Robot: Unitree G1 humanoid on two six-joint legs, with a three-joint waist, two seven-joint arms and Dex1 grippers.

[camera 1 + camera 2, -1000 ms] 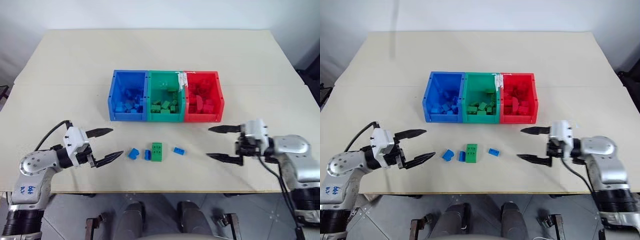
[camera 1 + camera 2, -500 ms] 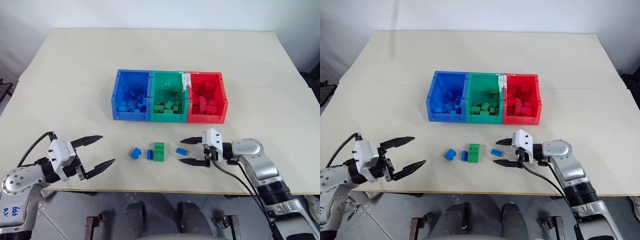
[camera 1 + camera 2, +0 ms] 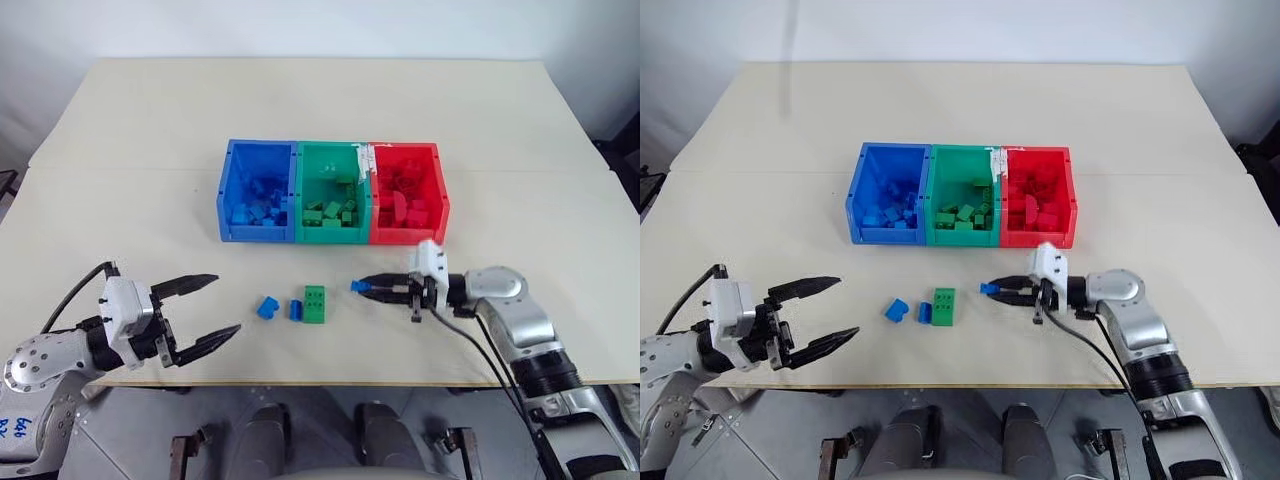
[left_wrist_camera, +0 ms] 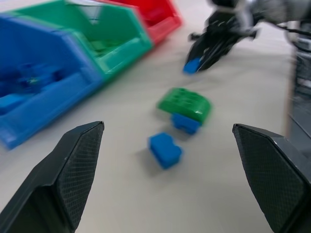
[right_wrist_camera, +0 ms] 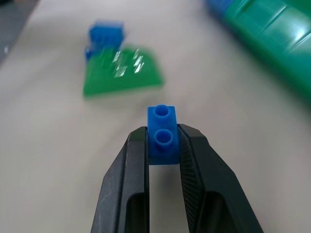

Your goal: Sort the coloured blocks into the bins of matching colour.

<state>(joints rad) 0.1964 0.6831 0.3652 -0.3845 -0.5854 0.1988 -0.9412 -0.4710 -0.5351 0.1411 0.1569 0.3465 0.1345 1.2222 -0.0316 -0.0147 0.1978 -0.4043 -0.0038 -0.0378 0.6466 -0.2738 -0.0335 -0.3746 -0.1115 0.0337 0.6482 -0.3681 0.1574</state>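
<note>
My right gripper (image 3: pixel 363 287) is shut on a small blue block (image 5: pixel 163 135), held just right of the green block (image 3: pixel 315 304) and in front of the bins. Two more blue blocks lie on the table: one (image 3: pixel 296 310) touching the green block's left side, another (image 3: pixel 266 307) further left. The blue bin (image 3: pixel 258 190), green bin (image 3: pixel 334 190) and red bin (image 3: pixel 408 190) stand joined in a row mid-table, each holding several bricks of its colour. My left gripper (image 3: pixel 208 308) hangs open near the table's front left edge, well left of the blocks, holding nothing.
The cream table (image 3: pixel 320 110) stretches wide behind and to both sides of the bins. Its front edge (image 3: pixel 320 382) runs just below both grippers. A black cable (image 3: pixel 480 345) trails along my right forearm.
My right gripper moved left to the rightmost blue block and shut on it. The left gripper drew back slightly, still open. The camera view shifted a little.
</note>
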